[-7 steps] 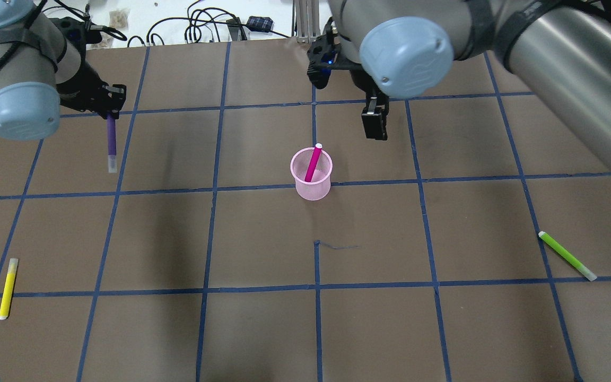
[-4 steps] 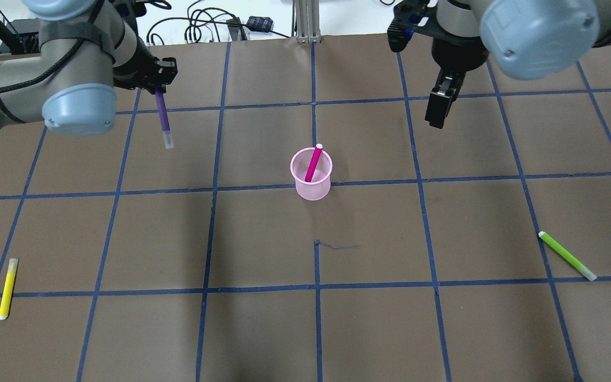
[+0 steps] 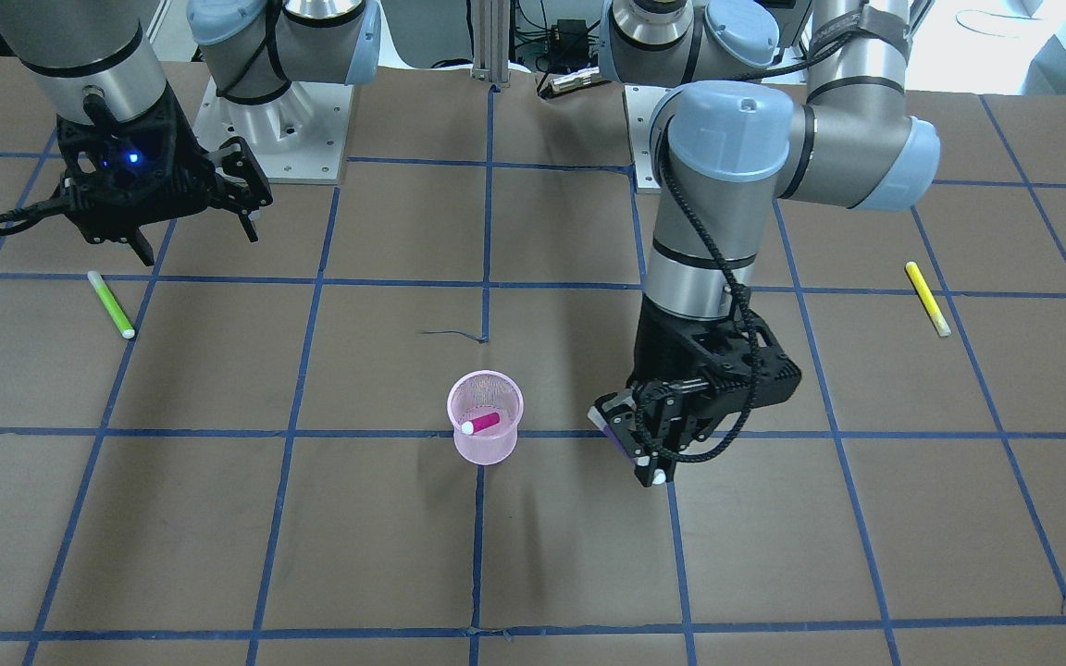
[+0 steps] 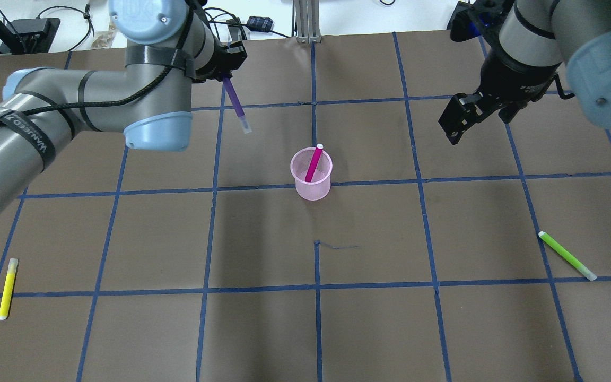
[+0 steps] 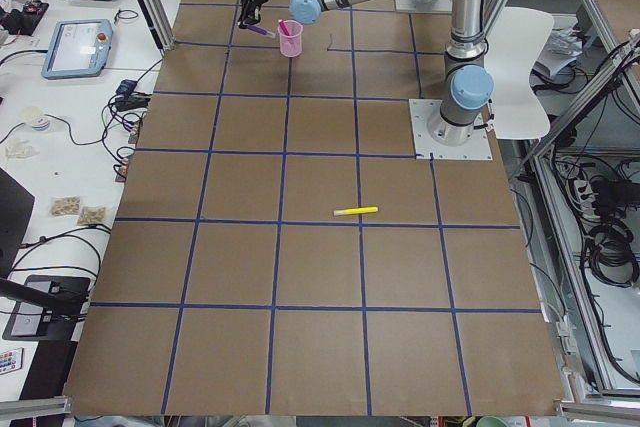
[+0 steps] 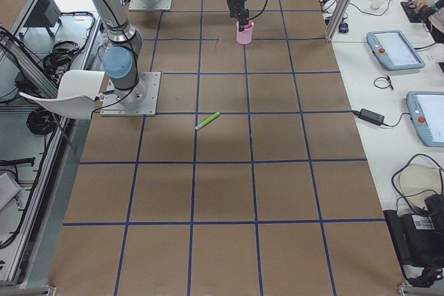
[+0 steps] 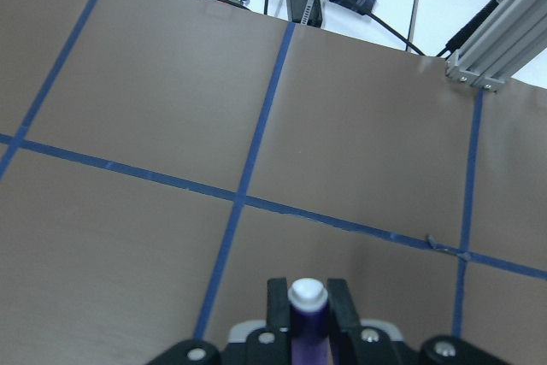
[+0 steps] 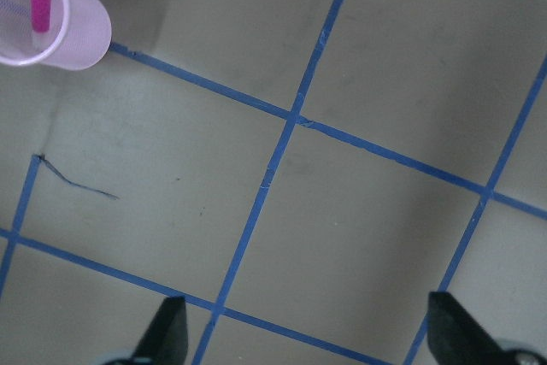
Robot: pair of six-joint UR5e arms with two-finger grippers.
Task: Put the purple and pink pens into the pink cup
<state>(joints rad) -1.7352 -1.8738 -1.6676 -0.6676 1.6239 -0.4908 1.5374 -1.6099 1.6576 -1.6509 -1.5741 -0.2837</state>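
The pink cup [image 4: 311,183] stands upright near the table's middle with the pink pen [image 4: 313,162] leaning inside it. Both also show in the front view, the cup [image 3: 485,442] and the pen [image 3: 482,423], and at the top left of the right wrist view, the cup [image 8: 73,40]. My left gripper [image 4: 226,74] is shut on the purple pen [image 4: 236,106], which hangs tip-down above the table, left of and behind the cup. The left wrist view shows the purple pen [image 7: 308,314] between the fingers. My right gripper [image 4: 459,124] is open and empty, well to the cup's right.
A yellow pen [image 4: 7,288] lies at the near left of the table. A green pen [image 4: 566,255] lies at the near right. Cables and an aluminium post [image 4: 305,21] sit beyond the table's far edge.
My left arm has carried the purple pen to the right, toward the cup. My right gripper has moved right, away from the cup. The pink pen stays in the cup.
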